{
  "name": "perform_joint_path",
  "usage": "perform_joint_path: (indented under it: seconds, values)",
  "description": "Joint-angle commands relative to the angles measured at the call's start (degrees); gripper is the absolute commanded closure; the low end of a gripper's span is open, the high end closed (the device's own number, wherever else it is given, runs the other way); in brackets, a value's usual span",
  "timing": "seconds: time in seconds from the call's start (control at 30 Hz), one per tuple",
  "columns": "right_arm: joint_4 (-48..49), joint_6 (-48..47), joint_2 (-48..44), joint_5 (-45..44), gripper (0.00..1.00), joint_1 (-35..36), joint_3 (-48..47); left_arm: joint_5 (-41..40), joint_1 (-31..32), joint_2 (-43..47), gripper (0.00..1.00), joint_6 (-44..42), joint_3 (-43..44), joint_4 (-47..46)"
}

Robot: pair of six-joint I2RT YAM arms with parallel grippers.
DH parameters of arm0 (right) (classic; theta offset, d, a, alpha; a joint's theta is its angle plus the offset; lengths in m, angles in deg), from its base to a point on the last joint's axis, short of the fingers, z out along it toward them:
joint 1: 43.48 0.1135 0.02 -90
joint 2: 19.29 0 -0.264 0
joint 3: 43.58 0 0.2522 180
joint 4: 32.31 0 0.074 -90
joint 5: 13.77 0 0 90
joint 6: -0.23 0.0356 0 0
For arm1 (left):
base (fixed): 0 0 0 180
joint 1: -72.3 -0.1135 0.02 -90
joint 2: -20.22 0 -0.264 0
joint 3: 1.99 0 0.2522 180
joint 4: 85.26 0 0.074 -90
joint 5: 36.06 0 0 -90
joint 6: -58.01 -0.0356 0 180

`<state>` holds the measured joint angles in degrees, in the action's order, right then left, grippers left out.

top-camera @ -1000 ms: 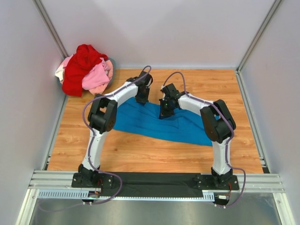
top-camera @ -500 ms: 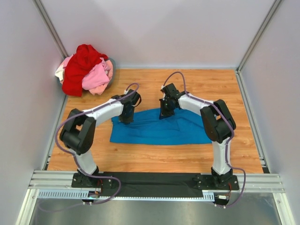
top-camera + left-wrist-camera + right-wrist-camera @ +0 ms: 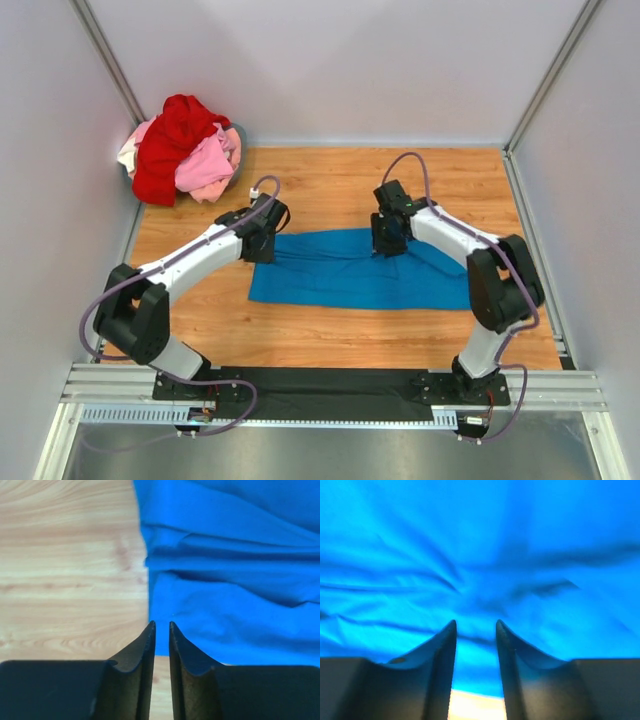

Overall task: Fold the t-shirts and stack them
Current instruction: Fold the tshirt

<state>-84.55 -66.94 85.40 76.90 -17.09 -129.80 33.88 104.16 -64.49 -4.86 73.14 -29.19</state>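
Starting at the near edge of the table [image 3: 300, 335], where both arms are bolted, we see bare wood. Next comes the blue t-shirt [image 3: 350, 278], lying flat as a wide band across the middle of the surface, long side parallel to that near edge. We read it as already doubled over lengthwise (creases run along it in both wrist views), so the fold looks partly done, not finished.

The left gripper [image 3: 161, 625] sits low at the band's far-left corner, fingers only a crack apart w/ nothing btwn them. Wood shows on one side of it and cloth on the other. The right gripper [image 3: 475, 622] is over the far edge, right of centre, jaws parted a bit wider, also empty, cloth beneath. Both at the same edge makes sense to us: two arms there can carry that edge evenly w/o skewing it.

The other shirts are heaped in the far-left corner: red t-shirt [image 3: 172, 135] on top, pink t-shirt [image 3: 205, 165] beside it, whitish t-shirt [image 3: 127, 155] barely peeking out. They're parked there prob. to keep the working area free.
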Motion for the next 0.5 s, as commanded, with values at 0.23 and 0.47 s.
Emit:
perform_joint_path:
  seconds: [0.23,0.47]
  values:
    - [1.65,4.49,-13.98,-5.68,0.55,-13.37,15.15,8.80,0.22,-19.42,0.76,-4.02,14.30,-9.87]
    - [2.09,3.80,-6.52,-2.96,0.55,-16.46,12.18,9.77,0.31,-31.91,0.77,-4.55,20.46,-7.24]
